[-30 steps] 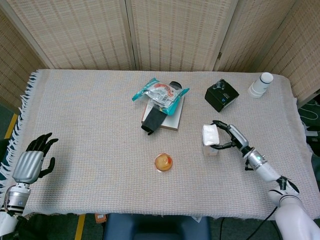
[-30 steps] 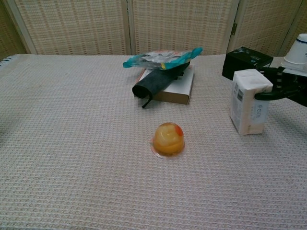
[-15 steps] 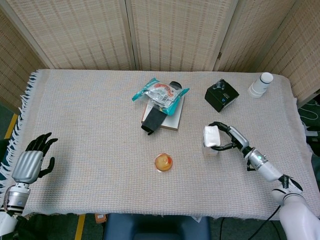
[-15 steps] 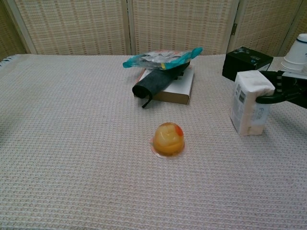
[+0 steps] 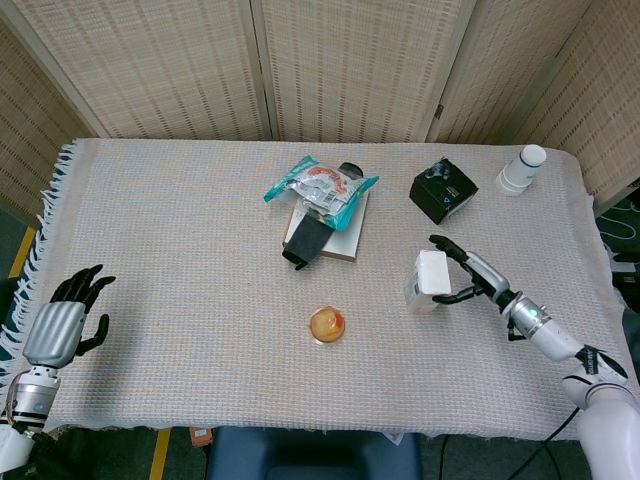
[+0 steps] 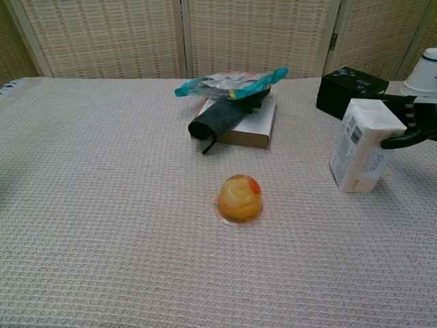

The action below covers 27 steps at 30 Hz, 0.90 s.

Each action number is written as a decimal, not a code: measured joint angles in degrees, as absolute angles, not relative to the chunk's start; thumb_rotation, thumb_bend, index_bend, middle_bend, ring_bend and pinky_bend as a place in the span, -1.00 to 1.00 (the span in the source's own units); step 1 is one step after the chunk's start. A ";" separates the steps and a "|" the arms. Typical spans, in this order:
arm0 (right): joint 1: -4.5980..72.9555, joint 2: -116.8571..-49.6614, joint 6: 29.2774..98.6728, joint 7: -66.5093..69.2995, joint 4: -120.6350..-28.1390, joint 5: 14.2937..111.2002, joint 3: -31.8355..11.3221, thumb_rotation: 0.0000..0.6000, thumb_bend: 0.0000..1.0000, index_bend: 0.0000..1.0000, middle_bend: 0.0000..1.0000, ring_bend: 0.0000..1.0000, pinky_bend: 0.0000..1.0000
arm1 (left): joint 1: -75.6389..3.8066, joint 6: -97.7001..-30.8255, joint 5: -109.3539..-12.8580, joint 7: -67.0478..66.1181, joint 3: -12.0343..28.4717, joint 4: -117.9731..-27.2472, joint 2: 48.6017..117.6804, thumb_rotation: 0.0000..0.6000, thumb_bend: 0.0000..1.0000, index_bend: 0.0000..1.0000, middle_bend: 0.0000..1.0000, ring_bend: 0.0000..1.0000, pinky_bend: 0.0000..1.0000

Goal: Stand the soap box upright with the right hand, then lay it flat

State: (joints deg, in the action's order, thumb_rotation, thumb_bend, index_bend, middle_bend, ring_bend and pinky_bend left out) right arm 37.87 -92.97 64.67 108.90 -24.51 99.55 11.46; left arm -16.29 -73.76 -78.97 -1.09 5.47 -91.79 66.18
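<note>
— What can you not see well?

— My right hand [image 6: 415, 126] is cut by the right edge of the chest view, so only some fingers show there. The soap box [image 6: 363, 145] hides where they meet its far side; I cannot tell how firm the contact is. Its print is too small to read.

— And the left hand?

— My left hand [image 5: 70, 318] shows only in the head view; its arm leaves at the bottom left corner.

White soap box [image 6: 362, 147], orange jelly cup [image 6: 240, 197], teal snack bag [image 6: 231, 82], black box [image 6: 350, 89], beige woven tablecloth [image 6: 102, 178].
</note>
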 measured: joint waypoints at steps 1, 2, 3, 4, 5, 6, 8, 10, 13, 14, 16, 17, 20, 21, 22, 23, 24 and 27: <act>37.75 -91.98 65.32 107.94 -25.47 99.50 11.39 1.00 -1.00 -1.00 -1.00 -1.00 -1.00 | -16.31 -73.72 -78.98 -1.11 5.46 -91.84 66.16 1.00 0.09 -0.68 -1.00 -1.00 -0.77; 37.65 -91.18 65.74 107.00 -26.20 99.44 11.32 1.00 -1.00 -1.00 -1.00 -1.00 -1.00 | -16.32 -73.70 -79.02 -1.13 5.43 -91.92 66.13 1.00 0.09 -0.68 -1.00 -1.00 -0.77; 37.51 -90.48 66.15 105.81 -26.97 99.34 11.21 1.00 -1.00 -1.00 -1.00 -1.00 -1.00 | -16.31 -73.72 -79.05 -1.12 5.42 -91.99 66.10 1.00 0.09 -0.68 -1.00 -1.00 -0.77; 37.25 -89.67 66.75 103.73 -28.14 99.08 10.92 1.00 -1.00 -1.00 -1.00 -1.00 -1.00 | -16.29 -73.75 -79.09 -1.08 5.41 -92.06 66.06 1.00 0.09 -0.68 -1.00 -1.00 -0.77; 36.98 -89.06 67.26 101.72 -29.18 98.73 10.56 1.00 -1.00 -1.00 -1.00 -1.00 -1.00 | -16.25 -73.85 -79.13 -0.97 5.41 -92.17 65.99 1.00 0.09 -0.68 -1.00 -1.00 -0.77; 36.65 -88.46 67.85 99.32 -30.42 98.21 10.03 1.00 -1.00 -1.00 -1.00 -1.00 -1.00 | -16.21 -73.94 -79.16 -0.90 5.42 -92.24 65.92 1.00 0.09 -0.68 -1.00 -1.00 -0.77; 35.71 -87.04 69.49 92.04 -34.18 96.52 8.35 1.00 -1.00 -1.00 -1.00 -1.00 -1.00 | -16.09 -74.21 -79.21 -0.84 5.46 -92.38 65.75 1.00 0.09 -0.68 -1.00 -1.00 -0.77; 34.70 -85.17 71.25 82.55 -39.42 94.99 6.80 1.00 -1.00 -1.00 -1.00 -1.00 -1.00 | -16.02 -74.30 -79.19 -0.77 5.49 -92.51 65.61 1.00 0.09 -0.68 -1.00 -1.00 -0.77; 33.44 -81.30 72.98 66.21 -50.07 92.98 5.05 1.00 -1.00 -1.00 -1.00 -1.00 -1.00 | -15.97 -74.31 -79.14 -0.68 5.50 -92.66 65.44 1.00 0.09 -0.68 -1.00 -1.00 -0.77; 33.13 -79.95 73.23 60.89 -53.88 92.26 4.57 1.00 -1.00 -1.00 -1.00 -1.00 -1.00 | -15.97 -74.21 -79.09 -0.59 5.49 -92.72 65.36 1.00 0.09 -0.68 -1.00 -1.00 -0.77; 32.62 -76.64 73.28 48.07 -63.16 90.19 3.50 1.00 -1.00 -1.00 -1.00 -1.00 -1.00 | -15.97 -74.03 -78.99 -0.37 5.48 -92.82 65.17 1.00 0.09 -0.68 -1.00 -1.00 -0.77; 32.50 -75.22 73.07 42.49 -67.05 89.11 3.06 1.00 -1.00 -1.00 -1.00 -1.00 -1.00 | -15.96 -73.97 -78.90 -0.32 5.48 -92.90 65.03 1.00 0.09 -0.68 -1.00 -1.00 -0.77; 32.53 -70.64 71.57 24.02 -79.13 84.49 1.55 1.00 -1.00 -1.00 -1.00 -1.00 -1.00 | -15.87 -74.16 -78.92 -0.24 5.53 -93.09 64.85 1.00 0.09 -0.68 -1.00 -1.00 -0.77; 32.68 -69.36 70.97 18.64 -82.45 82.80 1.07 1.00 -1.00 -1.00 -1.00 -1.00 -1.00 | -15.83 -74.25 -78.96 -0.22 5.54 -93.16 64.78 1.00 0.09 -0.68 -1.00 -1.00 -0.77; 32.88 -68.13 70.32 13.41 -85.62 80.96 0.58 1.00 -1.00 -1.00 -1.00 -1.00 -1.00 | -15.79 -74.31 -78.99 -0.20 5.54 -93.22 64.70 1.00 0.09 -0.68 -1.00 -1.00 -0.77; 33.25 -66.58 69.41 6.72 -89.59 78.26 -0.10 1.00 -1.00 -1.00 -1.00 -1.00 -1.00 | -15.77 -74.30 -78.95 -0.19 5.53 -93.26 64.64 1.00 0.09 -0.68 -1.00 -1.00 -0.77; 33.61 -65.49 68.70 1.94 -92.36 76.03 -0.63 1.00 -1.00 -1.00 -1.00 -1.00 -1.00 | -15.76 -74.24 -78.86 -0.20 5.54 -93.29 64.60 1.00 0.09 -0.68 -1.00 -1.00 -0.77; 35.30 -62.40 66.16 -12.14 -100.30 67.14 -2.39 1.00 -1.00 -1.00 -1.00 -1.00 -1.00 | -15.82 -73.82 -78.45 -0.43 5.54 -93.35 64.53 1.00 0.09 -0.68 -1.00 -1.00 -0.77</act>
